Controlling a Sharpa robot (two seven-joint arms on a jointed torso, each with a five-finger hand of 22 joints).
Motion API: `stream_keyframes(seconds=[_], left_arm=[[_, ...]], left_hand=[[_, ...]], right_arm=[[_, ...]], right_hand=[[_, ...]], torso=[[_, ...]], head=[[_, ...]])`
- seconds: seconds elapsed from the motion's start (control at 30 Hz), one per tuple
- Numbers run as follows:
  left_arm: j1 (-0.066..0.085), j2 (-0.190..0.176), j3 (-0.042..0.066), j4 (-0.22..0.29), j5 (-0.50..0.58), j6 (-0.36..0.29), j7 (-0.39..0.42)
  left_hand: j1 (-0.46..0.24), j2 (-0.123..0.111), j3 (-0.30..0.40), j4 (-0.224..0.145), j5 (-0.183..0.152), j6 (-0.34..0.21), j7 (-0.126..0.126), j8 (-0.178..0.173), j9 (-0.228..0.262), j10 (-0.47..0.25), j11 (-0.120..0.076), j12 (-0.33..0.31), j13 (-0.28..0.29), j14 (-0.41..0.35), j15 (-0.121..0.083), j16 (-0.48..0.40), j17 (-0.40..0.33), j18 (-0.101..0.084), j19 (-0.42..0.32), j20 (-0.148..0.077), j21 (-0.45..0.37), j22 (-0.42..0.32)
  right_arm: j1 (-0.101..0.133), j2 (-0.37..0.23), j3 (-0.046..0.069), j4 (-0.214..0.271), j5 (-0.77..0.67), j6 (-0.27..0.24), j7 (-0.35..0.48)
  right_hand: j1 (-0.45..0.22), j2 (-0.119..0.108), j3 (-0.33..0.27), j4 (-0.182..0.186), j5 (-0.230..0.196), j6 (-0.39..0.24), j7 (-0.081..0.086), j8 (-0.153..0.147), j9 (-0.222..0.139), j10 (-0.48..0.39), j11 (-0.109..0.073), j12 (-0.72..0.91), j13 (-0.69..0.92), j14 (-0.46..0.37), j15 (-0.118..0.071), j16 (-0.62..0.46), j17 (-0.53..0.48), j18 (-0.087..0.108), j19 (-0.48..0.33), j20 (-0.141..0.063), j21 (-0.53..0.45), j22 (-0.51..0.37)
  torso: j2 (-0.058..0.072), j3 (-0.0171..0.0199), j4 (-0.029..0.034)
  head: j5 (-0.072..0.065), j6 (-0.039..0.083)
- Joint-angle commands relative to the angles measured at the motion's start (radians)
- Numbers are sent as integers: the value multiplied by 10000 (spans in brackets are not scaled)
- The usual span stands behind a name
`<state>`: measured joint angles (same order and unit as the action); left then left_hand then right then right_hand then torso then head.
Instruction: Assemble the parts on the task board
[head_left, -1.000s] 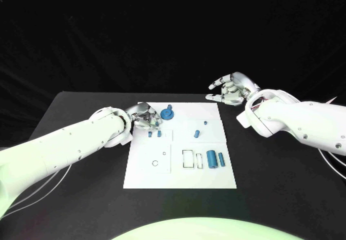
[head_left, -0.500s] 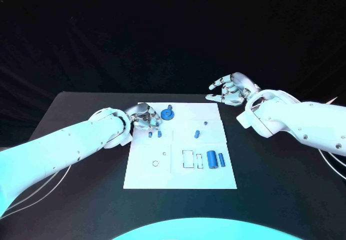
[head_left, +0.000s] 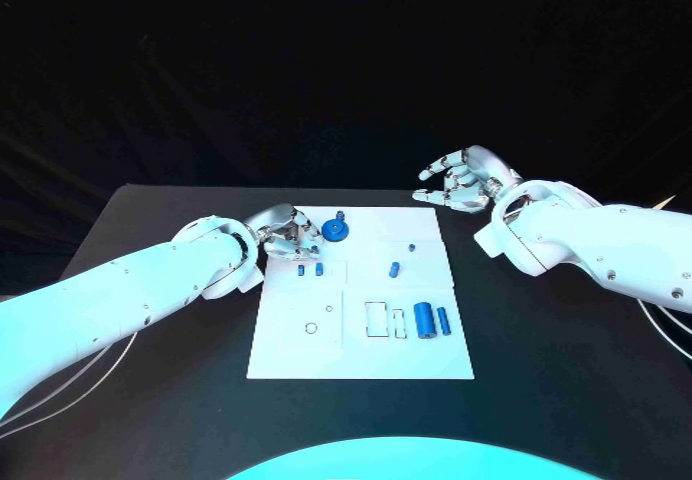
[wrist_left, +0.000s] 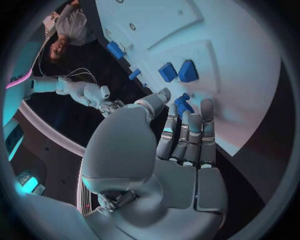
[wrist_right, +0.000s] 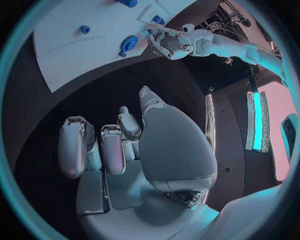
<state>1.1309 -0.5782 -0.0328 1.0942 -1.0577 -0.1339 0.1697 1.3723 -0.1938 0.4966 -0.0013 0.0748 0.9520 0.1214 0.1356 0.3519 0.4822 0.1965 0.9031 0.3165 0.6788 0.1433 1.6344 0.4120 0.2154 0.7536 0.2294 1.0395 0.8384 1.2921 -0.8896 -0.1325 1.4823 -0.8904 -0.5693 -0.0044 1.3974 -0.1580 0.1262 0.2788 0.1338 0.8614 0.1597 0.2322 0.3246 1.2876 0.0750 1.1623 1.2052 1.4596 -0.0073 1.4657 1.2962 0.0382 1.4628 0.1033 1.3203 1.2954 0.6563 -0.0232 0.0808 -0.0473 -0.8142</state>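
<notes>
The white task board (head_left: 361, 350) lies mid-table. A round blue part (head_left: 335, 230) stands near its far left corner. My left hand (head_left: 289, 234) hovers just left of that part, fingers partly curved, tips close to the blue piece (wrist_left: 182, 105); I see no grip on it. Two small blue pieces (head_left: 309, 268) sit just in front of that hand, also seen as blue blocks (wrist_left: 177, 71). My right hand (head_left: 462, 180) hangs above the table beyond the board's far right corner, fingers loosely curved, holding nothing.
A small blue peg (head_left: 394, 267) and a tiny one (head_left: 411, 244) stand mid-board. A thick blue cylinder (head_left: 424, 318) and a thinner one (head_left: 446, 320) lie near the board's right edge, beside white rectangular slots (head_left: 376, 318). Black table surrounds the board.
My left hand has risen slightly. The right hand and the parts have not moved.
</notes>
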Motion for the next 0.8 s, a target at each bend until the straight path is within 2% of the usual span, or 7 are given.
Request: stream_keyframes(seconds=[0.03,0.27,0.43,0.5,0.57,0.67,0.8], left_arm=[[5,-32,25,126,122,-41,83],[8,-158,91,337,351,94,158],[20,-413,264,643,1189,98,178],[52,-583,358,823,1900,15,257],[105,-763,441,995,2705,-111,361],[227,-1103,568,1287,4077,-259,505],[359,-1524,640,1671,5253,-422,619]], left_hand=[[15,-119,-198,54,-15,-106,35,-120,-143,-256,73,55,-143,-40,41,153,-124,-317,-6,139,-129,-101],[201,-34,-770,235,2,-147,-15,-247,-314,-612,135,-149,-417,-155,97,78,-409,-314,20,196,-250,-185],[296,76,-1046,386,13,-185,37,-322,-409,-625,166,-173,-530,-165,123,83,-540,-312,46,218,-300,-222],[438,191,-1057,441,17,-332,153,-434,-503,-526,213,-178,-616,-125,156,85,-637,-309,95,236,-307,-238],[591,314,-872,513,14,-390,448,-503,-619,-271,169,-229,-803,-168,131,-180,-896,-292,155,219,-315,-259],[666,260,-98,554,8,-395,811,-429,-773,838,-204,-482,-1232,145,-199,-771,-1295,-247,350,-101,-255,-261],[538,143,525,595,14,-358,844,-245,-767,1857,-367,-897,-1554,574,-423,-1195,-1432,-291,528,-287,-287,-321]], right_arm=[[-6,10,3,-9,-18,4,27],[-8,11,3,-21,-18,19,25],[-9,9,3,-70,-18,171,-37],[-9,7,3,-97,-38,359,-79],[-9,5,2,-119,-135,578,-100],[-9,3,-1,-133,-547,1014,-86],[-10,-3,-16,-131,-1220,1492,-104]], right_hand=[[-263,-135,375,64,81,-69,-56,181,76,-182,-70,24,-89,655,-26,-155,919,184,161,-119,-179,1231],[-263,-135,375,64,81,-69,-56,181,76,-182,-70,24,-89,655,-26,-155,919,184,161,-119,-179,1231],[-261,-137,375,64,82,-72,-56,183,76,-254,-70,-69,-176,648,-26,-175,891,195,143,-119,-235,1200],[-101,-76,507,32,87,-102,-47,204,71,-1045,-74,-1145,-1109,635,-23,-206,867,249,39,-115,-525,1046],[490,0,1067,-119,97,-112,-22,253,63,-2725,-65,-3919,-3432,308,-20,-872,53,340,-158,-111,-1032,786],[904,-395,2377,-182,93,13,32,299,15,-2725,-3,-6005,-5300,152,22,-1349,-421,413,-305,-95,-1489,580],[865,-765,3360,-418,69,225,82,344,-9,-2511,96,-7620,-6901,177,87,-1447,-503,402,-264,-33,-1473,631]], torso=[[14,-6,-8],[11,-6,-7],[2,-5,-8],[-10,-2,-5],[-14,9,0],[-22,16,-3],[-33,4,0]], head=[[6,8],[8,43],[18,88],[24,116],[31,139],[72,197],[84,268]])
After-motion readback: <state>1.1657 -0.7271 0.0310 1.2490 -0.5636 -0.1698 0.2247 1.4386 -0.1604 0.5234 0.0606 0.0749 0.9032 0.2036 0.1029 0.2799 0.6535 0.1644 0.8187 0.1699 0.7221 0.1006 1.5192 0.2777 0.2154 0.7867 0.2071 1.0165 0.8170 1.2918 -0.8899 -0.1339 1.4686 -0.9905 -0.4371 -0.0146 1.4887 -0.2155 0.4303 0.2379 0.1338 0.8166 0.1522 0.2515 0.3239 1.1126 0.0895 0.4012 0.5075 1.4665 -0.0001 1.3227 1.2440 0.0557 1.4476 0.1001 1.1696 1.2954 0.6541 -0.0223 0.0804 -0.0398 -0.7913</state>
